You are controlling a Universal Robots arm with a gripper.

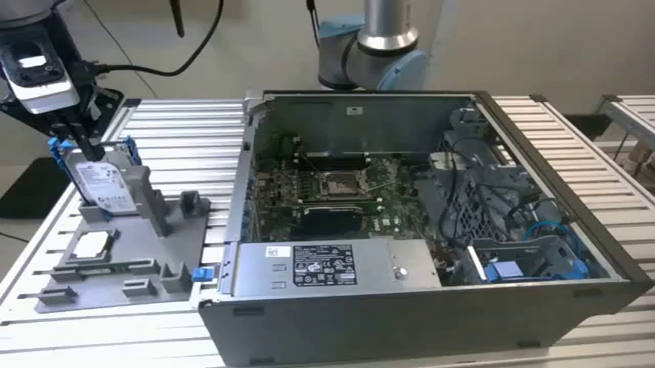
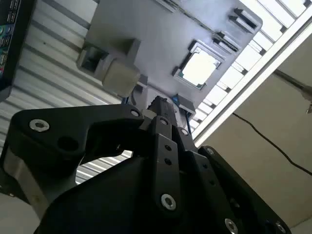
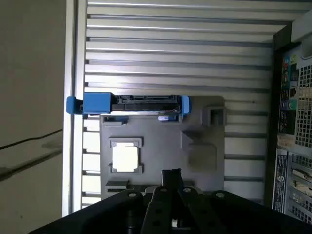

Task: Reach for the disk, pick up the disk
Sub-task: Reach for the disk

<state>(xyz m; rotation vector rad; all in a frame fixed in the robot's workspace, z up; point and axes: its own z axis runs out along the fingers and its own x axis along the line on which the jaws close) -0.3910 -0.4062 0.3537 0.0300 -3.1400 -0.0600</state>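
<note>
The claw (image 1: 79, 136) hangs just in front of the disk (image 1: 103, 184), its tip close to the blue-framed top edge. From the exterior view I can't call whether it is touching. The disk stands on edge just behind the claw, leaning slightly and slotted into the grey tray (image 1: 153, 249).

In the first wrist view, the disk (image 3: 139, 103) shows edge-on ahead of the claw (image 3: 170, 174), not between the fingers. In both wrist views the 2 fingers meet in 1 narrow tip with nothing pinched, so I read the claw as clenched and empty.

A square silver chip (image 1: 92, 244) lies flat in the tray, lower than the claw and off to one side. The open computer case (image 1: 409, 322) sits well away, toward the exterior view's right.

Progress check: the reach looks nearly done. The pick-up has not begun, since there is no grip on the disk and it is seated in its slot.
</note>
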